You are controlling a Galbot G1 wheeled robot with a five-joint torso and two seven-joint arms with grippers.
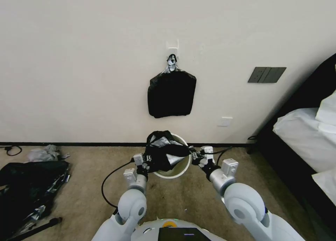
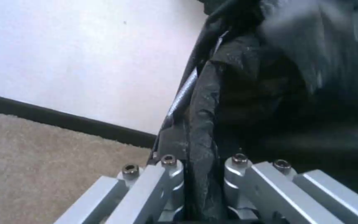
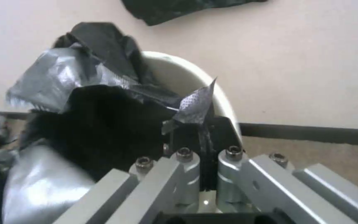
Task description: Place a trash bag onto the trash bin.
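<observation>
My left hand (image 1: pixel 146 160) and right hand (image 1: pixel 195 156) are both pinched tight on opposite edges of the trash bag (image 1: pixel 164 151), which is bunched over the mouth of the trash bin (image 1: pixel 182 167) on the carpet by the wall, not spread round the rim. Risk as I see it: thin film tears or slips out of a pinch if I pull apart too hard. Light bin could also tip or slide if the bag snags its rim.

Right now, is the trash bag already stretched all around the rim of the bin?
No, the trash bag sits bunched over the trash bin, whose right rim is bare.
</observation>
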